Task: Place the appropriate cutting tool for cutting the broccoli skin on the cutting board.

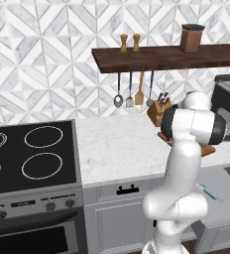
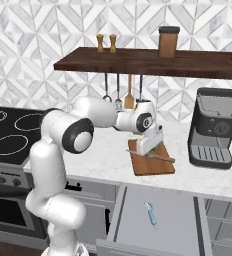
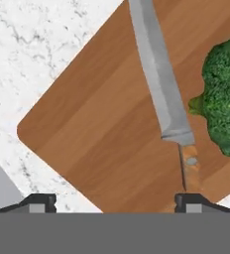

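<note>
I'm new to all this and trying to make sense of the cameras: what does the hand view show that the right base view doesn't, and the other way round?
Hand view alone: the long grey knife blade's detail, its brown handle just above the right claw tip. Right base view alone: the dark wooden wall shelf, black coffee machine, black stovetop and a blue-handled peeler in the open drawer. Both: the reddish-brown wooden cutting board on white marble, carrying the dark-green broccoli.

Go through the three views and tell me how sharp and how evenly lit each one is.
Left base view: soft, flat light, the shelf casting no clear shadow on the wall. Right base view: equally even, no glare on the cutting board. Hand view: close and coarse, the knife and broccoli edges slightly blurred.
</note>
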